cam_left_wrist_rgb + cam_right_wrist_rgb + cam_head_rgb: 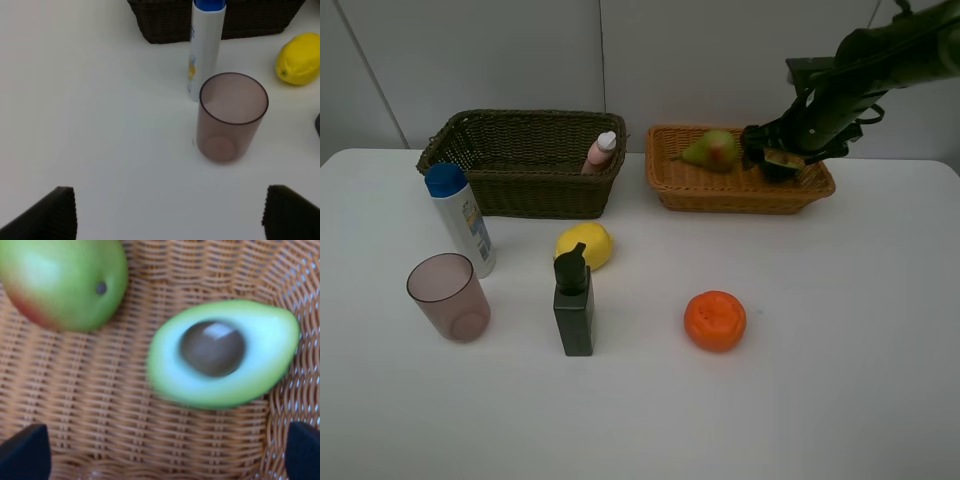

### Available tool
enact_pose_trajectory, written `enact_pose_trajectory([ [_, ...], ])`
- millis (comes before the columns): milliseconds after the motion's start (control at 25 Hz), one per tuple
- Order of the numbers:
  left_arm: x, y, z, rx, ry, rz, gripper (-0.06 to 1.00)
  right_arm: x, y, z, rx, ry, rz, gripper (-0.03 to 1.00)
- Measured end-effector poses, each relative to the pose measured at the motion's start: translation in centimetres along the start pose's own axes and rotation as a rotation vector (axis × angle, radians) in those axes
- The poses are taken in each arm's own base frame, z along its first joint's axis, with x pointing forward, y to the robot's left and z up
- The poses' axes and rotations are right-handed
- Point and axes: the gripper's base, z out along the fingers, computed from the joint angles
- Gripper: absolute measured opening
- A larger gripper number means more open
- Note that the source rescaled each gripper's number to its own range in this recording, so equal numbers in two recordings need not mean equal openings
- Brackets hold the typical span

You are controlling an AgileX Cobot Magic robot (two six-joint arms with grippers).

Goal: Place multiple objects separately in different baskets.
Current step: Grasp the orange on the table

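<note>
Green avocado (pixel 220 355), cut-up in tan basket (pixel 100 395), tip to wall, butt toward pear (pixel 60 280); right claw (pixel 165 452) agape above.

Yellow lemon (pixel 585 245), orange (pixel 715 320), green-red pear (pixel 712 150), green avocado (pixel 222 352), pink bottle (pixel 602 153), dark green pump bottle (pixel 573 305), blue-capped white bottle (pixel 462 222), pinkish cup (pixel 448 297); woven dark basket (pixel 540 190) and tan basket (pixel 740 197).
</note>
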Motion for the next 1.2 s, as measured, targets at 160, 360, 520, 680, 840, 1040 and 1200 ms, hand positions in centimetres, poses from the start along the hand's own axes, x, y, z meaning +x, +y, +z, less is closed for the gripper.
enact_pose_trajectory([
  [160, 0.0, 0.0, 0.0, 0.000, 0.000, 0.000, 1.00, -0.2, 0.2, -1.0, -0.012, 0.008, -0.022, 0.98],
  [360, 0.0, 0.0, 0.0, 0.000, 0.000, 0.000, 1.00, -0.3, 1.1, -2.9, -0.024, 0.045, -0.051, 0.98],
  [520, 0.0, 0.0, 0.0, 0.000, 0.000, 0.000, 1.00, 0.0, 2.3, -4.0, -0.041, 0.090, -0.093, 0.98],
  [680, 0.0, 0.0, 0.0, 0.000, 0.000, 0.000, 1.00, 1.1, 4.1, -5.6, -0.073, 0.099, -0.142, 0.98],
  [840, 0.0, 0.0, 0.0, 0.000, 0.000, 0.000, 1.00, 3.2, 5.1, -7.3, -0.102, 0.120, -0.154, 0.98],
  [1040, 0.0, 0.0, 0.0, 0.000, 0.000, 0.000, 1.00, 5.6, 6.6, -9.1, -0.148, 0.149, -0.167, 0.98],
  [1200, 0.0, 0.0, 0.0, 0.000, 0.000, 0.000, 1.00, 7.0, 8.4, -10.2, -0.184, 0.159, -0.214, 0.98],
])
